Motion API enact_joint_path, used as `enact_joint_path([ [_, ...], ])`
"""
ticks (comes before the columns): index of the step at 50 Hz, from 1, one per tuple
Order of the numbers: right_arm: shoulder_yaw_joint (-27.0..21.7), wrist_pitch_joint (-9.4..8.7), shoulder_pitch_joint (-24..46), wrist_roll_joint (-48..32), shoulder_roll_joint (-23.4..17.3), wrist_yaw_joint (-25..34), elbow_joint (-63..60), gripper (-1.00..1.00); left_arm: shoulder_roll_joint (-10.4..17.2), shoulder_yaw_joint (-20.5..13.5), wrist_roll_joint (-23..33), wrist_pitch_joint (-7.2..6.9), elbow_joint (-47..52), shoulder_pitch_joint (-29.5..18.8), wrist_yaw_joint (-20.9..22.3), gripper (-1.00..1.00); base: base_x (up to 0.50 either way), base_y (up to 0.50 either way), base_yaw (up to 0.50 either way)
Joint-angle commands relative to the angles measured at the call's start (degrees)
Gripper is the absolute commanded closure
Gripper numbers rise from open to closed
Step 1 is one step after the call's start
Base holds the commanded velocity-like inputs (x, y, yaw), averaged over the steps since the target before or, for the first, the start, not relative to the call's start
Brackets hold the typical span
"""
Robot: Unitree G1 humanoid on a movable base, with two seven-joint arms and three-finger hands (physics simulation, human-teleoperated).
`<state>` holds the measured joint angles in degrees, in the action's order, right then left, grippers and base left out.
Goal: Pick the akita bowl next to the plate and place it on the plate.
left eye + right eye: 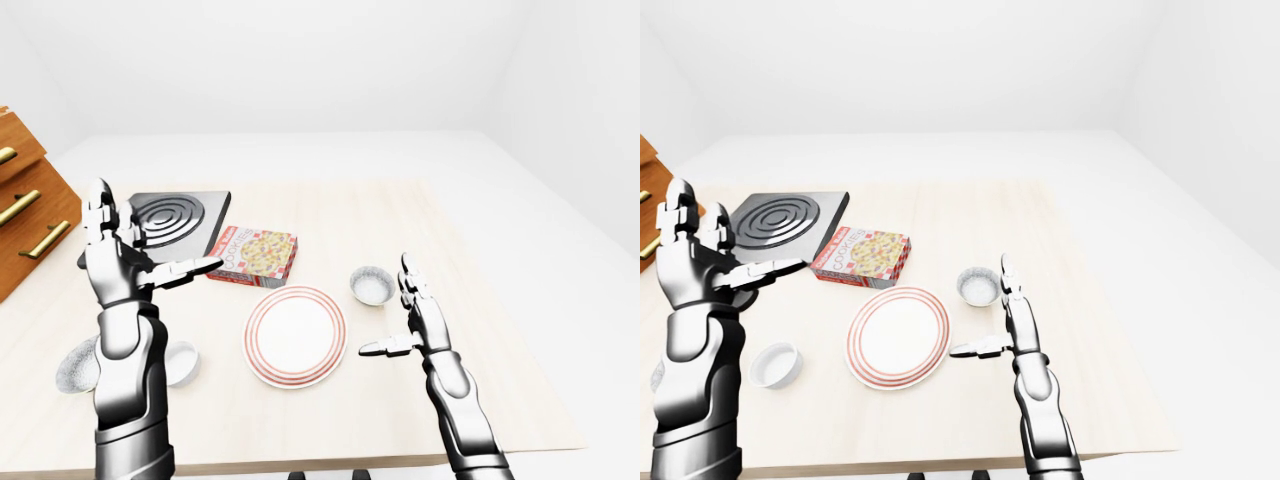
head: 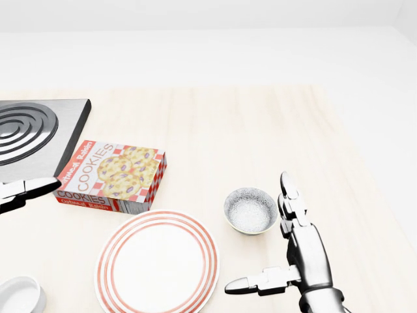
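So there's a cookie box (image 2: 112,176) lying flat on the table (image 2: 260,130), stove (image 2: 32,134) just left of it in the head view, a white bowl (image 2: 21,293) well below it, and wooden drawers (image 1: 25,215) further left.

Pale wooden bench (image 2: 260,124) carrying kitchen things.
In the head view, the akita bowl (image 2: 251,210) sits just right of the plate (image 2: 158,262); cookie box (image 2: 112,176) and hotplate (image 2: 32,134) above-left, white bowl (image 2: 19,295) left.

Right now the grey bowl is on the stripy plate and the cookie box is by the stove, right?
No. The head view shows the grey bowl beside the plate, on the table to its right, not on it. The cookie box is by the stove.
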<state>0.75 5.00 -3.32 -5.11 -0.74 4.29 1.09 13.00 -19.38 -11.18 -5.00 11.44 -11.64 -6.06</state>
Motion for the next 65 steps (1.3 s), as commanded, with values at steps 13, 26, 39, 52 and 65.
enact_joint_path([
  [13, -1.1, 0.00, -0.2, -5.6, -0.9, -1.0, -5.2, -1.00, 1.1, -1.0, -1.0, 0.00, -1.1, -0.5, -0.8, -1.00, 0.00, 0.00, 0.00],
  [26, -6.1, 0.00, 4.0, -18.5, -4.3, -3.4, -14.3, -1.00, 1.2, -1.0, -1.1, 0.00, -2.2, -0.7, -0.9, -1.00, 0.00, 0.00, 0.00],
  [39, -4.0, 0.00, 5.4, -38.0, -5.8, -5.6, -17.3, -1.00, 1.1, -0.8, -1.2, 0.00, -2.7, -0.7, -0.9, -1.00, 0.00, 0.00, 0.00],
  [52, -1.8, 0.00, 4.5, -54.7, -6.1, -18.5, -8.8, -1.00, 1.0, -0.6, -0.9, 0.00, -2.6, -0.7, -0.9, -1.00, 0.00, 0.00, 0.00],
  [65, 3.4, 0.00, 3.6, -75.1, -7.7, -34.3, 2.1, -1.00, 0.7, -0.5, -1.0, 0.00, -2.8, -0.5, -0.9, -1.00, 0.00, 0.00, 0.00],
])
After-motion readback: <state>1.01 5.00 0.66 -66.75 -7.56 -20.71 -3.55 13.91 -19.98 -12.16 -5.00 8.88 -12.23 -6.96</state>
